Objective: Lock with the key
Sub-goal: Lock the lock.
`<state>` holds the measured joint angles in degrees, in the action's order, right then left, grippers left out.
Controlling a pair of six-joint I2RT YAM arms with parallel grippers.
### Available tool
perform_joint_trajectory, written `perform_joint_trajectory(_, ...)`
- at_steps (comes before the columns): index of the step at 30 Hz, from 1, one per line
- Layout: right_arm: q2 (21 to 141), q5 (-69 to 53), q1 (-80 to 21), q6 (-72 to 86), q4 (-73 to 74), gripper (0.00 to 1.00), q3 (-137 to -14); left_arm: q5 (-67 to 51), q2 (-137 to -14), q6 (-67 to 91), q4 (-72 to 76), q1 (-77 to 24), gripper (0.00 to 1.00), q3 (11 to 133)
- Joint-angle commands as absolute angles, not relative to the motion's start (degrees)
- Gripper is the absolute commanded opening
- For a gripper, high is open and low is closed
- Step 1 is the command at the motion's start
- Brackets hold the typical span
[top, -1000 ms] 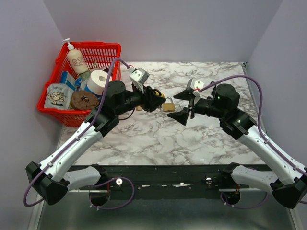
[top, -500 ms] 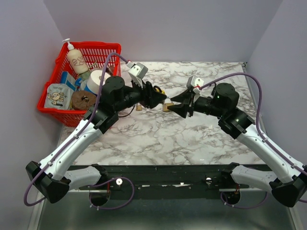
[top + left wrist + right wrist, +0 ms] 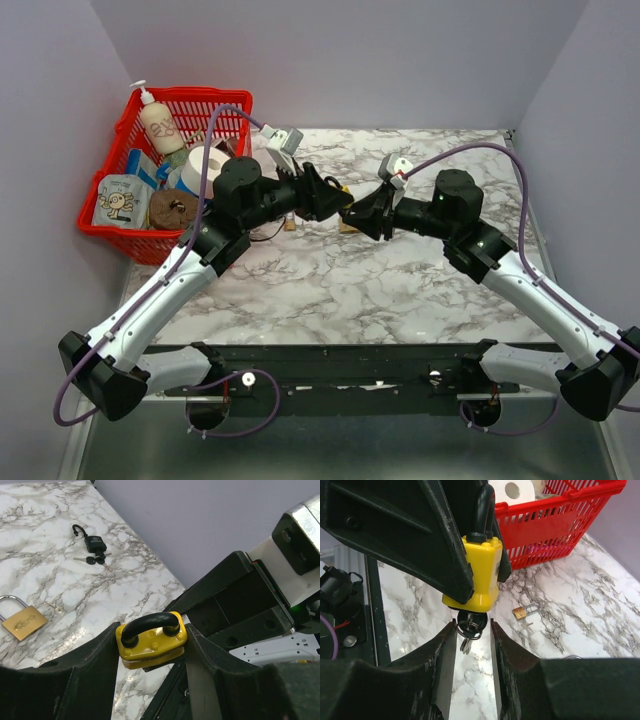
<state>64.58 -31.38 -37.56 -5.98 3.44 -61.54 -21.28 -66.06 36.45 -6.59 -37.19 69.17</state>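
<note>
My left claw point(image 3: 152, 635) clamps the padlock point(image 3: 150, 647) over mid-worktop point(image 3: 330, 290), toward 12 o'clock, presenting its keyway to the other arm. My right claw point(image 3: 471, 640), part-closed, flanks the key point(image 3: 471, 624) at the padlock's 6 o'clock, ready to turn it; whether it grips yet I cannot tell.

Four padlocks point(image 3: 151, 641) (two brass), one basket point(image 3: 200, 93)

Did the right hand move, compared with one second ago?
Yes. In the top view the right hand has moved leftward, toward the red basket, reaching the yellow padlock that the left hand holds.
</note>
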Motion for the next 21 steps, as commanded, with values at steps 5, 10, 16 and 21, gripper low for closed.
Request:
perform_joint_trajectory(5, 65.13, -29.88, -38.14, -4.75, 0.53, 0.35, -63.46, -22.06, -66.27, 39.11, -2.02, -36.83, 0.00, 69.17)
perform_joint_trajectory(10, 65.30, -30.85, -38.14, -4.66, 0.53, 0.36, -63.46, -22.50, -66.09, 39.81, -2.02, -36.74, 0.00, 68.38)
perform_joint_trajectory(16, 65.57, -30.67, -38.14, -4.22, 0.53, 0.38, -63.63, -22.41, -66.27, 39.82, -2.02, -36.74, 0.00, 68.29)
perform_joint_trajectory(21, 65.04, -31.02, -38.14, -4.04, 0.53, 0.44, -63.46, -22.33, -66.27, 39.11, -2.55, -36.48, 0.00, 68.03)
